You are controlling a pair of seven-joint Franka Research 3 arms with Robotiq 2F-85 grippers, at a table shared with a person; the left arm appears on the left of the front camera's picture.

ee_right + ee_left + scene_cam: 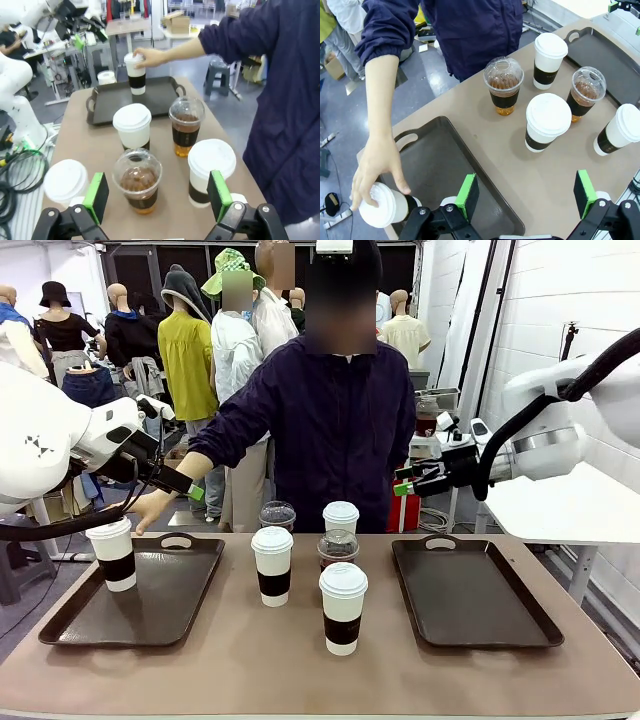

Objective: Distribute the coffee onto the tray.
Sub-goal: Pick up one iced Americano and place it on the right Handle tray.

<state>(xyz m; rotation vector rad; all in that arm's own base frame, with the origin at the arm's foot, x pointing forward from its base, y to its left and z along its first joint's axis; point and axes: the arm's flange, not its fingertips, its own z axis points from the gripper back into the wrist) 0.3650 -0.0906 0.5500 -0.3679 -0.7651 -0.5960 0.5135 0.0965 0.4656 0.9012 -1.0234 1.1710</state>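
Person's hand (377,167) grips the lid of one white cup (382,205) on the left tray (440,165), likely placing it there, five other cups (272,565) cluster mid-table between trays, left gripper (526,192) and right gripper (157,195) hover open, empty.

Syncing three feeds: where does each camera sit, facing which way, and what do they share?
Front: fixed between the arms, facing the person across the table; left gripper and right gripper enter from the sides.
Left wrist: above the left tray, looking down past the open left gripper at a hand on a white cup.
Right wrist: looks over the cups, past the open right gripper, toward that tray.
Shared: that hand and cup.
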